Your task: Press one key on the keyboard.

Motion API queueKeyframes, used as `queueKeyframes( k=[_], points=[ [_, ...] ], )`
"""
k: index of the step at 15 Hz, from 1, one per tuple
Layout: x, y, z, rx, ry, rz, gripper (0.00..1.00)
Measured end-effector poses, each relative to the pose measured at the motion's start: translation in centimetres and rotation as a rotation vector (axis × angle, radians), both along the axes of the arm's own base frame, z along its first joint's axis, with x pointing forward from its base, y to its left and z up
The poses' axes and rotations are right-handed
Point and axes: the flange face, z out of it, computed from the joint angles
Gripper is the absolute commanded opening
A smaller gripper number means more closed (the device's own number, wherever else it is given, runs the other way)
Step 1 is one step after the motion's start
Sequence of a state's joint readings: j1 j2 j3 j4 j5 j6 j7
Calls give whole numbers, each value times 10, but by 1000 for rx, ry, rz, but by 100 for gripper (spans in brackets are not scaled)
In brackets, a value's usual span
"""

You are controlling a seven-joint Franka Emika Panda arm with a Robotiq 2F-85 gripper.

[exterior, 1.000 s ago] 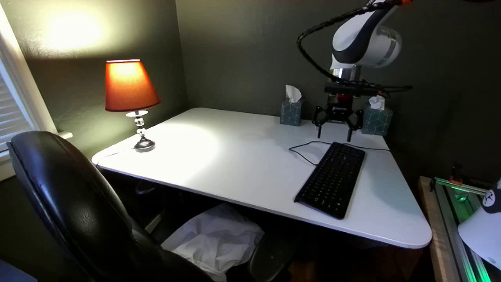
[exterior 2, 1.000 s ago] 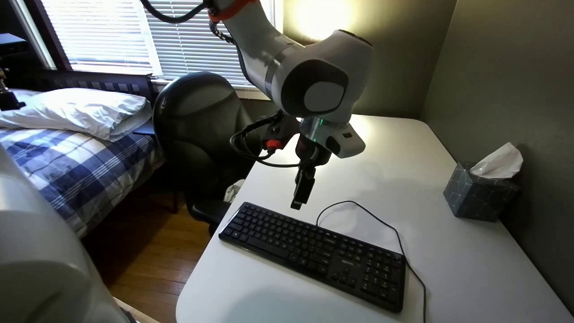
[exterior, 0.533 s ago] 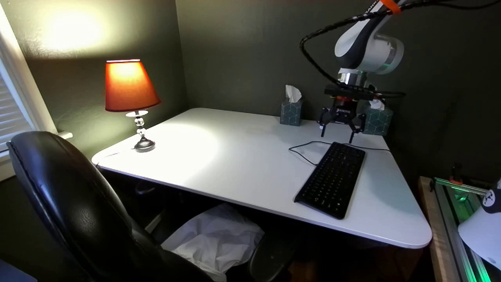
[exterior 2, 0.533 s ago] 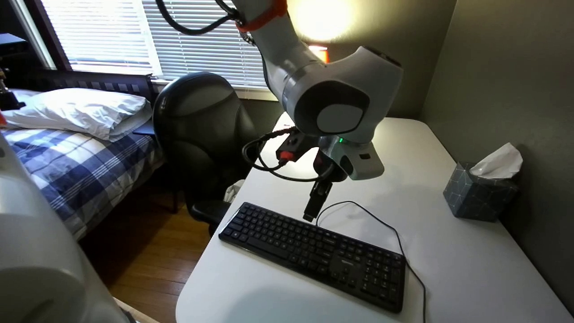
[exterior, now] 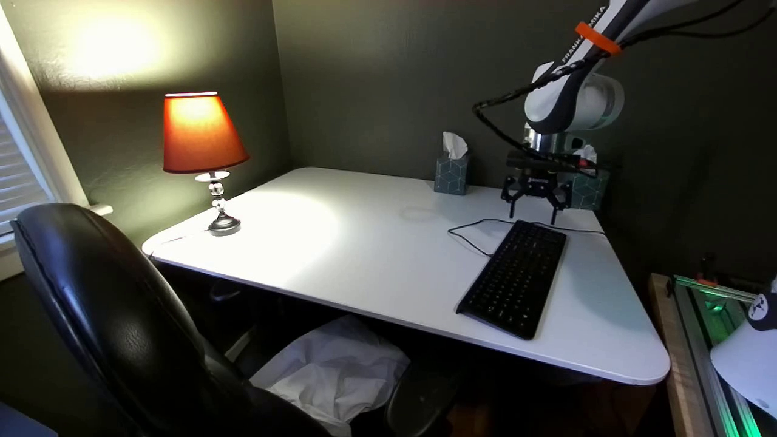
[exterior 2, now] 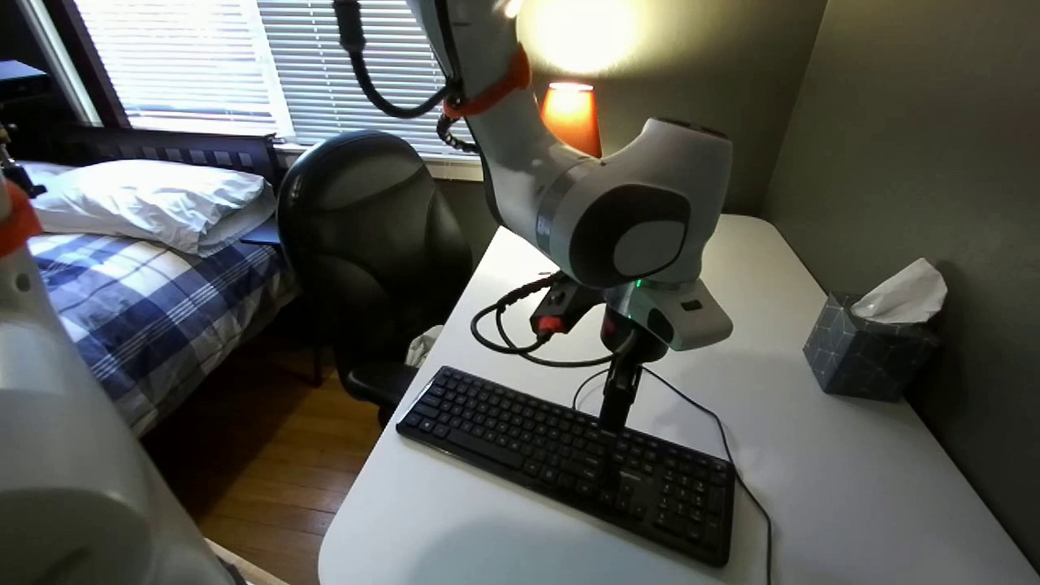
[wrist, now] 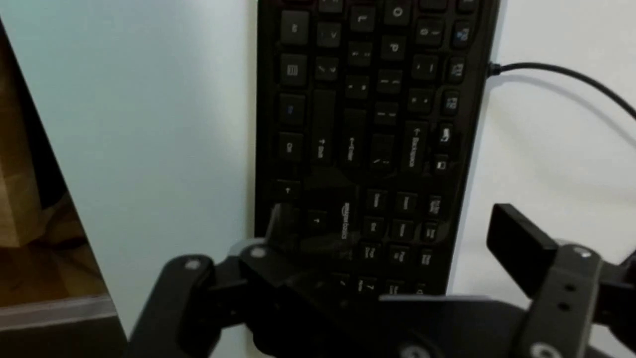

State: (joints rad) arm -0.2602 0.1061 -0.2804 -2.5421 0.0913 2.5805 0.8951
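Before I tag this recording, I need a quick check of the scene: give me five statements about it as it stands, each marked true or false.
1. The lamp on the desk is lit. True.
2. The keyboard lies on the desk with its cable attached. True.
3. The keyboard lies face down. False: its keys face up.
4. The gripper is open and holds nothing. True.
5. The gripper is at the lamp. False: it is at the keyboard, well apart from the lamp.
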Motion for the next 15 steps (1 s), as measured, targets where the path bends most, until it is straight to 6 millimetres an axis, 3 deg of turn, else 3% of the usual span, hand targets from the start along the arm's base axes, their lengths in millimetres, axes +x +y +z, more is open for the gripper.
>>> queueKeyframes(
  k=[7, 8, 9, 15],
  points=[
    [-11, -10, -19, -10, 51, 0, 100],
    [-14, -12, -21, -7, 58, -9, 75],
    [-18, -13, -24, -5, 66, -18, 73],
    [-41, -22, -39, 22, 99, -88, 27]
  ],
)
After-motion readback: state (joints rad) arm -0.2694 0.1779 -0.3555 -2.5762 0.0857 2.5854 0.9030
